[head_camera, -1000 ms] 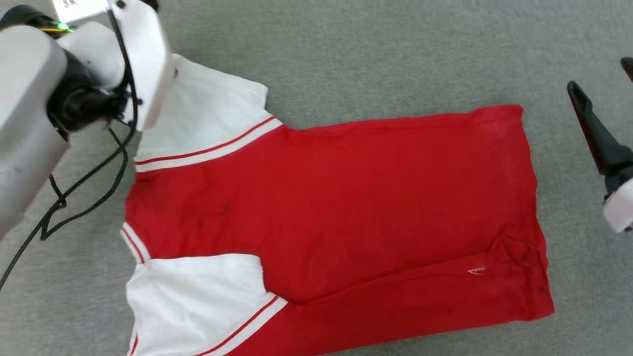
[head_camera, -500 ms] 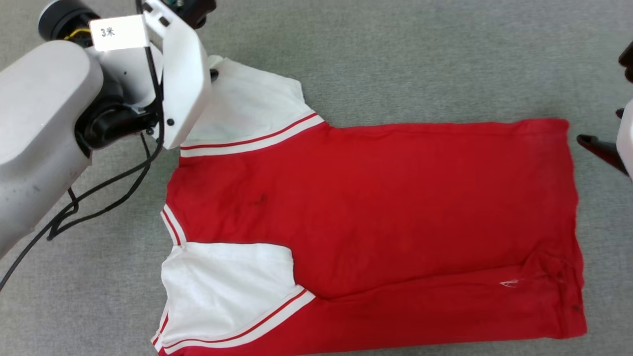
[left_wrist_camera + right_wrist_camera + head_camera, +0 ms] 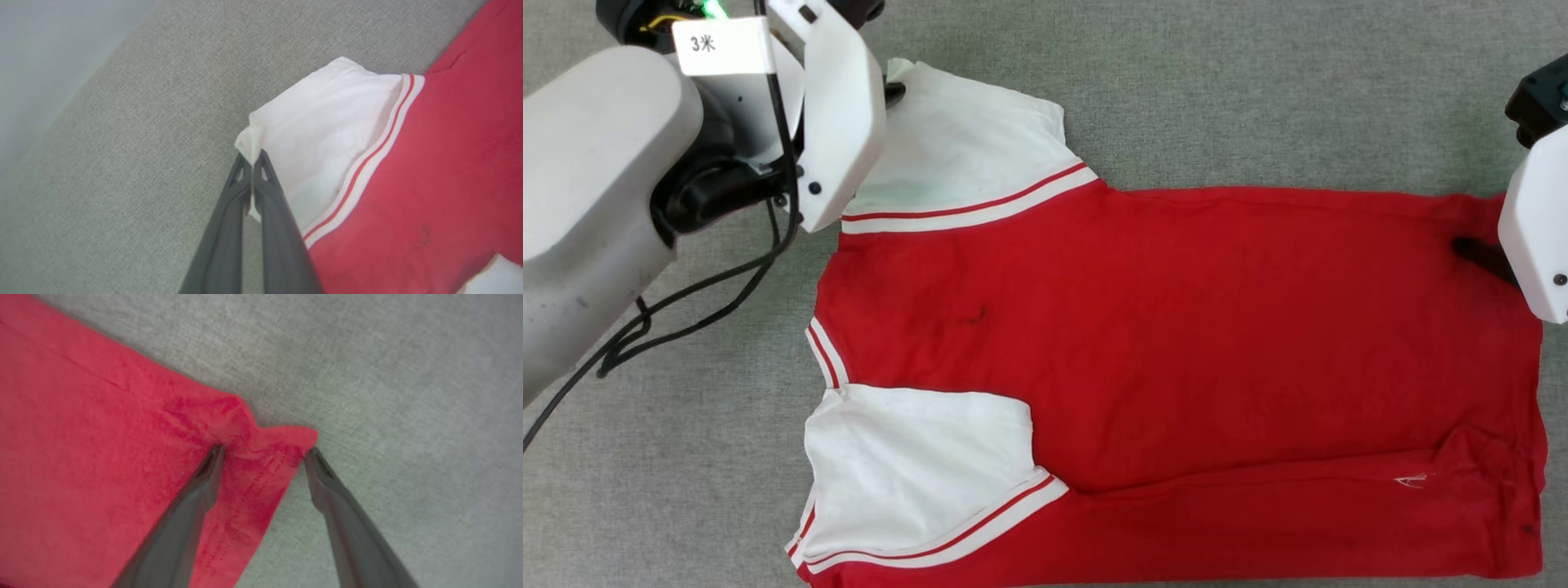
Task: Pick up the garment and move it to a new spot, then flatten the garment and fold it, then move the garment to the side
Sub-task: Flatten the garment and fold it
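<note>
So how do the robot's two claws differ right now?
The left claw is shut, pinching the white sleeve by its edge; the right claw is wide open, gripping nothing. The left claw has cloth bunched between its fingers; the right claw's fingers straddle the red hem corner. Both are at the same garment.

garment [image 3: 1176, 351] on surface [image 3: 1258, 98]; left gripper [image 3: 252, 158] at left sleeve corner; right gripper [image 3: 264, 450] astride right hem corner

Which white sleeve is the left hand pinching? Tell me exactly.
The garment's far sleeve, at the top of the head view: the left hand is shut on its corner. The near sleeve lies flat, untouched.
</note>
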Robot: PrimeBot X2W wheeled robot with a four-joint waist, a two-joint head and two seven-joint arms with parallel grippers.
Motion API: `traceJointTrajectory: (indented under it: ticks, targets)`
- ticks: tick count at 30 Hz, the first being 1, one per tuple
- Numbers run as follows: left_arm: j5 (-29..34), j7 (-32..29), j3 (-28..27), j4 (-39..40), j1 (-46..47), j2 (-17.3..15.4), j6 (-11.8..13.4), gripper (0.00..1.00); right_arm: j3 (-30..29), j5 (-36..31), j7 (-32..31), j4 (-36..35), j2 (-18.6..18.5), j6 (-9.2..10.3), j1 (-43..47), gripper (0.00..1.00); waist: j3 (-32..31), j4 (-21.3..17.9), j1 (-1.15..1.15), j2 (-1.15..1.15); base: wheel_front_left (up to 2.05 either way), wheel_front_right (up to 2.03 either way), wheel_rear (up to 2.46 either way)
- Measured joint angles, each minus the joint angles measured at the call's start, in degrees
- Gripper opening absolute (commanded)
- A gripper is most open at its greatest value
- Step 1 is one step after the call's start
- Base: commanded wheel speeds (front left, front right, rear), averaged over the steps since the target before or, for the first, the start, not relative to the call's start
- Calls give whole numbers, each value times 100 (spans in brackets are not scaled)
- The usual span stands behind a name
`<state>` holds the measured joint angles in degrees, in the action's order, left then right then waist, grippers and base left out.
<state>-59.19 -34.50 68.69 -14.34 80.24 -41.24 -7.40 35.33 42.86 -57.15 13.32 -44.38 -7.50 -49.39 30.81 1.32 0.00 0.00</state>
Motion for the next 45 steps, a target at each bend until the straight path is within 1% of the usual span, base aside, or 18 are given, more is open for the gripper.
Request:
traceJointTrajectory:
  ticks: [3,4,5,9,13,16,19,26,30,33,37,40,42,45]
  targets:
    - [-8,69,78,-36,21,-44,0,0,70,153,191,91,-32,0,0,100,13,12,0,0,0,0,0]
    - [-21,100,102,-54,21,-47,0,0,92,170,288,127,-36,0,1,29,-3,6,0,0,0,0,0]
    - [-26,141,132,-59,20,-48,0,0,116,194,391,164,-41,0,2,0,-27,0,0,0,0,0,0]
    - [-68,375,179,-59,-3,-77,0,0,189,268,835,308,-33,-1,6,0,-203,-19,0,0,0,0,0]
    - [-115,659,211,30,-204,-227,0,0,201,393,1337,382,-32,-1,92,0,-495,-44,0,0,0,0,0]
    - [-111,850,238,149,-456,-357,1,0,227,502,1715,304,-169,-1,304,0,-767,-42,0,0,0,0,0]
    - [-147,977,268,399,-788,-492,67,0,288,578,2047,158,-350,-1,600,0,-1053,-26,0,0,0,0,0]
    - [-247,1161,355,1125,-1787,-939,419,0,339,818,2583,-153,-660,-1,1405,0,-1679,21,0,0,0,0,0]
    - [-271,1269,387,1508,-2386,-1210,708,0,275,912,2851,-318,-801,-1,1976,0,-1957,59,-1,0,0,0,0]
    - [-335,1357,419,1791,-2881,-1305,915,0,203,967,3002,-419,-855,-1,2446,0,-2108,90,-1,0,0,0,0]
    - [-401,1422,437,1897,-3513,-1394,1091,0,86,1020,3128,-470,-840,-1,3064,0,-2199,108,0,0,0,0,0]
    - [-465,1504,458,1828,-3978,-1356,1190,0,21,999,3167,-401,-709,-1,3408,0,-2162,83,0,0,0,0,0]
    - [-456,1503,463,1713,-4156,-1322,1196,0,-20,935,3177,-315,-590,-1,3554,0,-2117,63,0,0,0,0,0]
    - [-519,1553,465,1495,-4422,-1174,1176,0,-82,827,3192,-154,-380,-1,3641,0,-2026,43,0,0,0,0,0]
